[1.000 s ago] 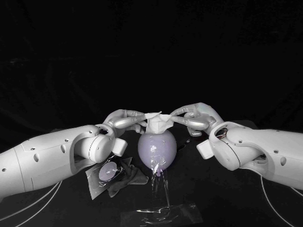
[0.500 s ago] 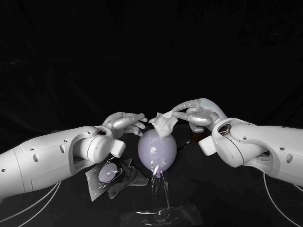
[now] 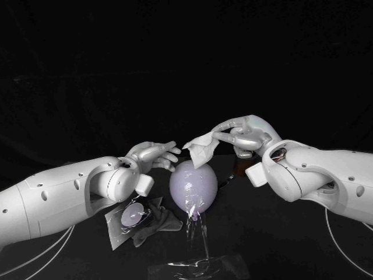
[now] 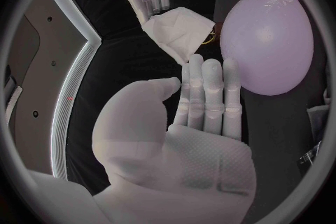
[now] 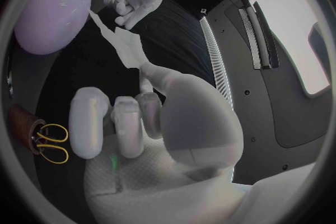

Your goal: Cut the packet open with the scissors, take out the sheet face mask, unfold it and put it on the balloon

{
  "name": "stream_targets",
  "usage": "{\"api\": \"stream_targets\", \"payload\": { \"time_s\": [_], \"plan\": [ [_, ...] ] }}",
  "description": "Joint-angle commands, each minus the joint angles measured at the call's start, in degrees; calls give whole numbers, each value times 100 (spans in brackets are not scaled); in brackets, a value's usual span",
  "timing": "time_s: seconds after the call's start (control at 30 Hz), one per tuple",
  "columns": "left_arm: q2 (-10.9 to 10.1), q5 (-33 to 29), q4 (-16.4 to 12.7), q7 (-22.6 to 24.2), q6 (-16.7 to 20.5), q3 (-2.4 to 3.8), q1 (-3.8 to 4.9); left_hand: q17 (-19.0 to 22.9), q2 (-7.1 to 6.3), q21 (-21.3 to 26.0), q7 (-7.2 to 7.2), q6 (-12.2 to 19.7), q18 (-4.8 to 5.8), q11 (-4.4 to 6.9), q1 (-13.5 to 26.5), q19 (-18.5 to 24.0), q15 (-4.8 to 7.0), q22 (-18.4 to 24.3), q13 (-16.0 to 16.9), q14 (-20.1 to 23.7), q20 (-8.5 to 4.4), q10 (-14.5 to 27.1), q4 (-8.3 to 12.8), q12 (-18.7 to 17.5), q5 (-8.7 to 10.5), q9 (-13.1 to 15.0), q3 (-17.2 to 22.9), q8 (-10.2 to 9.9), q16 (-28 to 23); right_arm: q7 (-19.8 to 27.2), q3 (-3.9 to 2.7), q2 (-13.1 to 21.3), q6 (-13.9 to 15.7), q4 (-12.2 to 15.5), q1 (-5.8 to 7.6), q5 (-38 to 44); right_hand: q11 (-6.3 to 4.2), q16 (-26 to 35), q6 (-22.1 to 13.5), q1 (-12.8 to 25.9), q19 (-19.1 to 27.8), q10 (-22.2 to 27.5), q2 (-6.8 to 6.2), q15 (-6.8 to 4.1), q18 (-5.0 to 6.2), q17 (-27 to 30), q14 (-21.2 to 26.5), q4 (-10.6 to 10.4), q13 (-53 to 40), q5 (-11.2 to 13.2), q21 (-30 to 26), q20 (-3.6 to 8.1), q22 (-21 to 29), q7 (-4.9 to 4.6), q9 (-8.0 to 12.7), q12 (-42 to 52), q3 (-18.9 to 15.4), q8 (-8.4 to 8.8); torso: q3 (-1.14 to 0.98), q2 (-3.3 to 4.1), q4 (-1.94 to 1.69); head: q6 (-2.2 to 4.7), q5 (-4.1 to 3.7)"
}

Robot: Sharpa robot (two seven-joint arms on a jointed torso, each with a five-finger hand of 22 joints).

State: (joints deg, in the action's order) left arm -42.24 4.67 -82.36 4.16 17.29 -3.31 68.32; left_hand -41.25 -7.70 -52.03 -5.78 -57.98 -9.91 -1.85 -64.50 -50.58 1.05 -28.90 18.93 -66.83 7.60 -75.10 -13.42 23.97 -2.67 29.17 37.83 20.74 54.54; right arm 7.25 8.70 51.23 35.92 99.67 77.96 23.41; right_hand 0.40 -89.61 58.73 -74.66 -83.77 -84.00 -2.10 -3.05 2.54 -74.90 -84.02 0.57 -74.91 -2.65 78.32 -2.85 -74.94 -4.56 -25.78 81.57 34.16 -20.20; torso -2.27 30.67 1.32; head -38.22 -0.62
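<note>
Sheet face mask (image 3: pixel 201 146) first: where is it?

Off the worktop (image 3: pixel 262 245), hanging crumpled and partly folded just over the top of the balloon (image 3: pixel 193 185). I cannot tell whether its lower end touches the balloon.

What holds it?

The right hand (image 3: pixel 241 135) pinches the sheet face mask by its upper edge between thumb and fingers (image 3: pixel 224 134). The other fingers curl in beside them.

And the left hand (image 3: pixel 155 155)?

It holds nothing. It is just left of the mask, near it but apart. In the left wrist view its fingers (image 4: pixel 210 95) lie straight and side by side, thumb out to one side, palm bare, pointing towards the mask.

The balloon?

Pale lilac, upright on a clear stand (image 3: pixel 195 263) that reaches towards the near edge of the worktop, about midway along it.

The packet (image 3: pixel 134 213)?

Flat on the worktop left of the balloon, under the left forearm, towards the near edge.

The scissors (image 5: pixel 52 143)?

Yellow-handled, handles up in a brown holder (image 5: pixel 22 123) just right of the balloon.
</note>
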Motion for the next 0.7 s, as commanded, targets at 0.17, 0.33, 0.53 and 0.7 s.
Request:
{"api": "stream_targets", "payload": {
  "time_s": [0.17,0.33,0.53,0.7],
  "plan": [
    [36,459,-42,792,23,7,8,313,-525,675,-419,752,142,-454,-475,700,-447,334,-223,1316,278,1363,413,-578,-245,-173,-259,-412,-730,-449,-4,-72,-421,-141,110,296,-27,-39,27,18,-79,-186,52,-31,8,-1510,-598,19,-886,-14,-25,-4,-1047,2,-422,31,51,-153,4,5,1,16,-7],
    [52,479,-30,1618,109,9,6,905,-492,1898,-630,1141,406,-794,-780,1626,-888,1029,-529,2617,756,2116,494,-929,-26,-331,-656,-563,-1705,-617,-4,-159,-539,-229,137,403,-27,-39,27,18,-79,-186,52,-31,8,-1510,-598,19,-886,-14,-25,-4,-1047,2,-422,31,51,-153,-1,8,4,22,-2],
    [55,595,-6,2124,136,10,5,1248,-439,2479,-675,1223,438,-878,-1153,1790,-1026,1412,-752,3021,897,2349,637,-995,-29,-432,-883,-529,-2012,-729,-4,-228,-556,-304,151,494,-27,-39,27,18,-79,-186,52,-31,8,-1510,-598,19,-886,-14,-25,-4,-1047,2,-422,31,51,-153,0,7,-4,22,-21],
    [63,1280,-43,2384,152,11,3,1428,-466,2667,-693,1247,453,-930,-1368,1752,-1101,1552,-874,3232,900,2451,774,-1034,-35,-490,-973,-506,-2183,-836,-4,-265,-579,-362,161,561,-27,-39,27,18,-79,-186,52,-31,8,-1510,-598,19,-886,-14,-25,-4,-1047,2,-422,31,51,-153,2,4,5,25,-13]
  ]
}}
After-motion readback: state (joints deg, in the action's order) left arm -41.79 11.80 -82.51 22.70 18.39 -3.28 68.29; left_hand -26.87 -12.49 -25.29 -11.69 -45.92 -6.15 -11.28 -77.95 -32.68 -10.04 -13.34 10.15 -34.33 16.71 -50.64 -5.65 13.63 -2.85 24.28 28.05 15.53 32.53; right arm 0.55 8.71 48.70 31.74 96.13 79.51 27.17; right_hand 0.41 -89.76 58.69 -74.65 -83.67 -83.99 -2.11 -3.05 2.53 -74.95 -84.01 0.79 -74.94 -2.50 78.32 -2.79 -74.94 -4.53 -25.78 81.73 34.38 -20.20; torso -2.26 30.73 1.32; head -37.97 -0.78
